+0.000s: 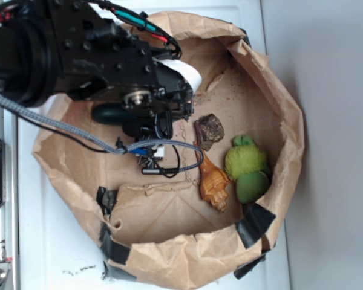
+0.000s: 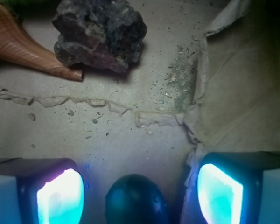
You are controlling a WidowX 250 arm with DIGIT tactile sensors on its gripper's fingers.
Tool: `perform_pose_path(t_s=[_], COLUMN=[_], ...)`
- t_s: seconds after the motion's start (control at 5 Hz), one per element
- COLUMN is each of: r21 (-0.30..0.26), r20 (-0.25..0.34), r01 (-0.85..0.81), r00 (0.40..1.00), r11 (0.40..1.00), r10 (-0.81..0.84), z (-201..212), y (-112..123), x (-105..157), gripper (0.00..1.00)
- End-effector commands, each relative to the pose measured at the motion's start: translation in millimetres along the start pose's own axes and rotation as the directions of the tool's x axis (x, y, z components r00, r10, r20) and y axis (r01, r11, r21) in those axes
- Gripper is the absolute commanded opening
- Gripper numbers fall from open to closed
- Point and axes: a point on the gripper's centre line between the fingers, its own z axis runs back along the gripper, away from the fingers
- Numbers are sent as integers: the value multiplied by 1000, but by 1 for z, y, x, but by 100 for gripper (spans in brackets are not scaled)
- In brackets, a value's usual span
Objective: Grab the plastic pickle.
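The plastic pickle (image 1: 107, 113) is a smooth dark green capsule lying on the paper floor of the bag, mostly covered by the arm in the exterior view. In the wrist view its rounded end (image 2: 136, 199) shows at the bottom edge, between the two glowing pads (image 2: 60, 198) with a gap on each side. My gripper (image 2: 139, 196) is open and straddles the pickle without touching it. In the exterior view the gripper (image 1: 146, 124) sits low over the bag's left part.
A dark rock (image 1: 209, 130), an orange seashell (image 1: 213, 182), a fuzzy lime-green ball toy (image 1: 244, 158) and a light green rounded piece (image 1: 252, 186) lie to the right. The brown paper bag's wall (image 1: 278, 96) rings everything. A torn paper flap (image 2: 233, 84) rises nearby.
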Motion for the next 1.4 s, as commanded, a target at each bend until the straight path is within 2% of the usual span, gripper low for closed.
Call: perform_pose_path(t_s=[0.0,0.4,0.8,1.0,1.2], r21=[-76,-59,-18,28,31], r20=[89,52,8,0,-22], r01=[29,49,57,49,28], r00=[996,998,998,999,999], r11=[997,997,998,998,999], r10=[-23,-46,-57,-49,-27], z=[24,10,-8,-26,-34], y=[26,23,10,4,3], x=[-20,-27,-32,-31,-29], gripper=[100,100,100,100,0])
